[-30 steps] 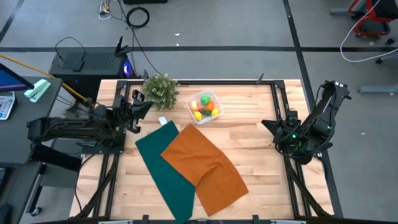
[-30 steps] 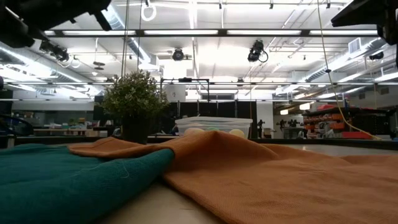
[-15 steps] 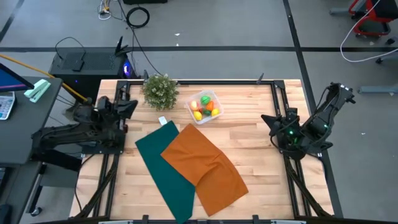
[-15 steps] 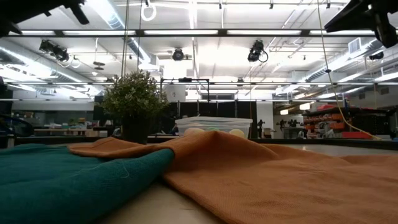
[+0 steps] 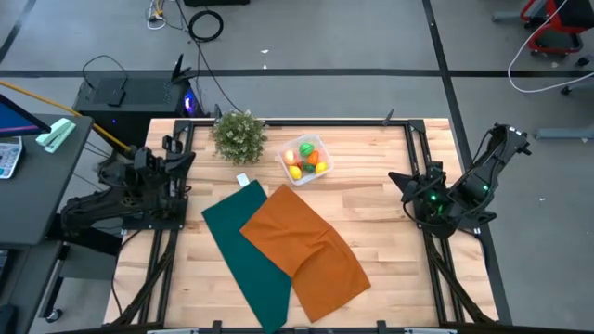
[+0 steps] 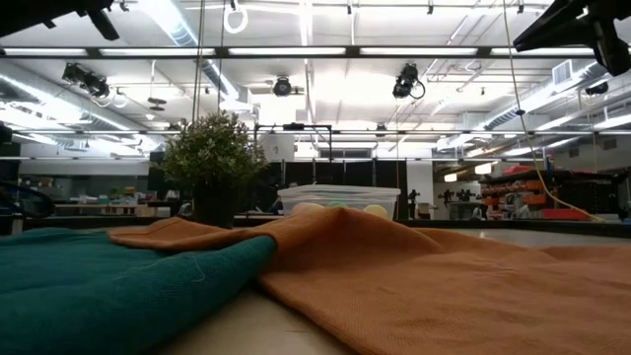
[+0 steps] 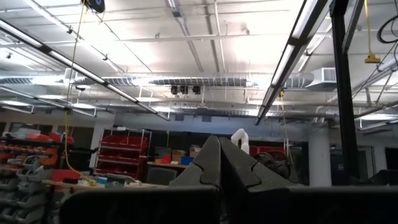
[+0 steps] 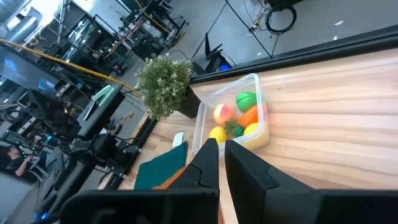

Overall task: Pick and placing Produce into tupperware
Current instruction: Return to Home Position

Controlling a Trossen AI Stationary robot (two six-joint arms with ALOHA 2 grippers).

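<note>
Your produce point(image 5: 304, 160) lies heaped inside the clear tupperware point(image 5: 321, 145), which stands near the bench's point(image 5: 390, 278) far edge, about midway along it. No piece shows loose on the wood. The toys look light, hard and slick, and apt to roll, so pinch any of them across its widest part. The box looks thin-walled and likely to slide if nudged, so take it by a side wall. The potted plant point(image 5: 239, 134) stands just beside it toward the left edge. The orange cloth point(image 5: 306, 246) overlaps the green cloth point(image 5: 243, 255) toward the front edge. Your left claw point(image 7: 219, 140) sits folded at the left edge, clenched on nothing. The right claw point(image 8: 221, 146), at the right edge, is also pinched together and empty.
</note>
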